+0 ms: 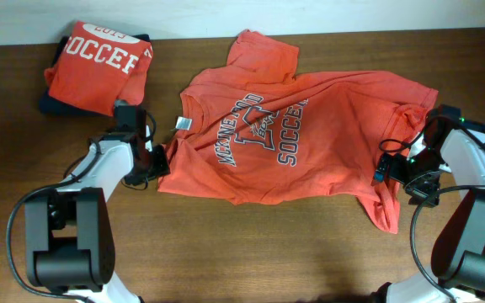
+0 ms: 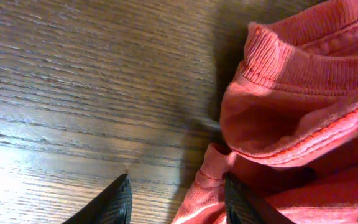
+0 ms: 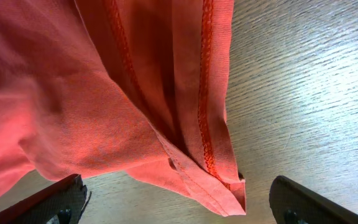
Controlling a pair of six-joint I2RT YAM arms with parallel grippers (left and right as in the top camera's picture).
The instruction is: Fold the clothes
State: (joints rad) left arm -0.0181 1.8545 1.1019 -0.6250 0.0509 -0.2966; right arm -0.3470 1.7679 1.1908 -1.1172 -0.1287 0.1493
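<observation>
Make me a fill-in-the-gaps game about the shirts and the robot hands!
Both the spread-out T-shirt and the folded T-shirt show the word ____. In the overhead view, the folded T-shirt lies to the ____ of the spread-out one. The right gripper has its fingers wide ____.
Missing words: SOCCER; left; open.

Orange-red T-shirt (image 1: pixel 327 135) with navy-and-white lettering; folded shirt (image 1: pixel 91 80) white-lettered; brown woodgrain table (image 1: pixel 251 252).

A dark brown wood-grain table (image 1: pixel 251 252) catches soft glare, with a pale strip (image 1: pixel 310 13) along its far edge.
</observation>
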